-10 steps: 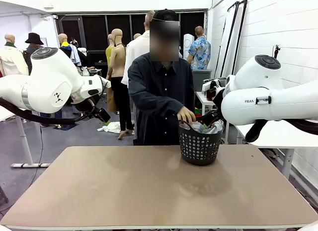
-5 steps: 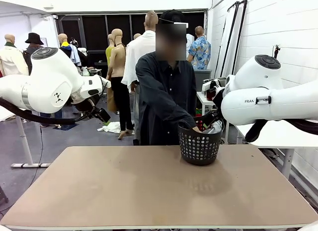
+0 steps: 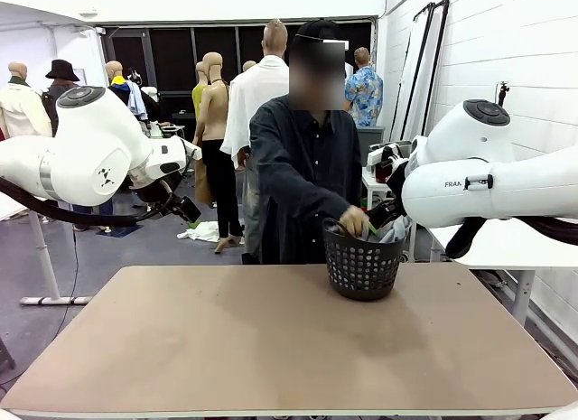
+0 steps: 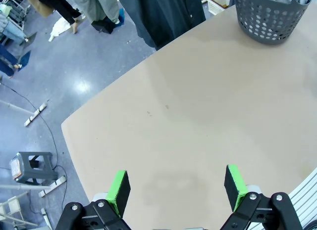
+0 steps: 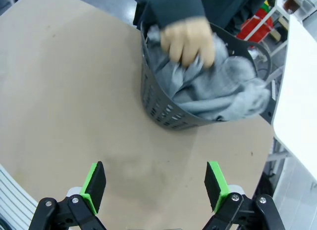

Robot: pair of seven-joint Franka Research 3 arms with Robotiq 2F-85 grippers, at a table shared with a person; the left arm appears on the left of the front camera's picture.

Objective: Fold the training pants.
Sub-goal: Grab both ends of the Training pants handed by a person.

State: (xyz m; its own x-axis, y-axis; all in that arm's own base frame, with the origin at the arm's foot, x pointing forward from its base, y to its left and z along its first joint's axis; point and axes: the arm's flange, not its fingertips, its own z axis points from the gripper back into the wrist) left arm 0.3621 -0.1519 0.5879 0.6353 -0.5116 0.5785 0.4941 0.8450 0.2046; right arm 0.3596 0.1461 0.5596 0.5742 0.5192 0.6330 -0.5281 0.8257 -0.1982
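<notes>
Your left claw [image 4: 176,170] sits at the bottom of its wrist view with the jaws fully apart, green pads [image 4: 119,189] facing each other across bare air. It holds nothing and touches nothing, hanging above the tan table [image 4: 198,106]. Your right claw [image 5: 155,164] reads the same: jaws wide apart, empty, clear of the tabletop, low in its own frame.

Just above it there, from centre to upper right, stands the black mesh basket [image 5: 161,109]. The training pants [image 5: 223,91] lie bunched inside it, light grey folds filling it to the rim and bulging a little over the right side. The person's hand [image 5: 188,39], slightly blurred, is pressed into the cloth at the upper part of the basket.

In the front view you see the basket right of centre on the far part of the table, with the person leaning over it from behind. Both arms are held up at the left and right edges of the frame, the left well apart from basket and pants, the right claw close to them.
</notes>
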